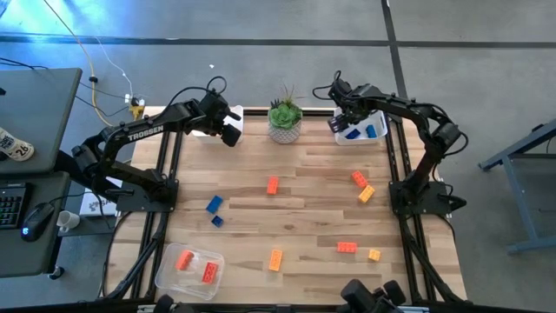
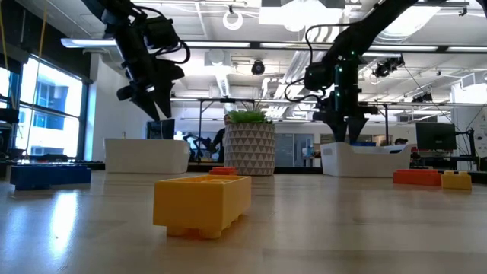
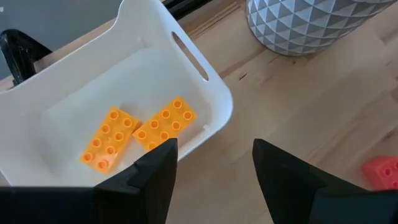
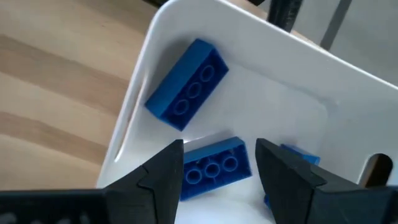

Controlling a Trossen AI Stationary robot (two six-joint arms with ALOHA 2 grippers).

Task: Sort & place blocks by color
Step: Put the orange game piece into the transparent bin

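The left end effector hovers with its two dark fingers apart above the rim of a white bin holding two yellow-orange blocks side by side. A patterned grey pot and a red block sit on the wooden desk.

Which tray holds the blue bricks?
The far right tray, under the right tool; the far left tray holds yellow-orange bricks, the near tray red-orange ones.
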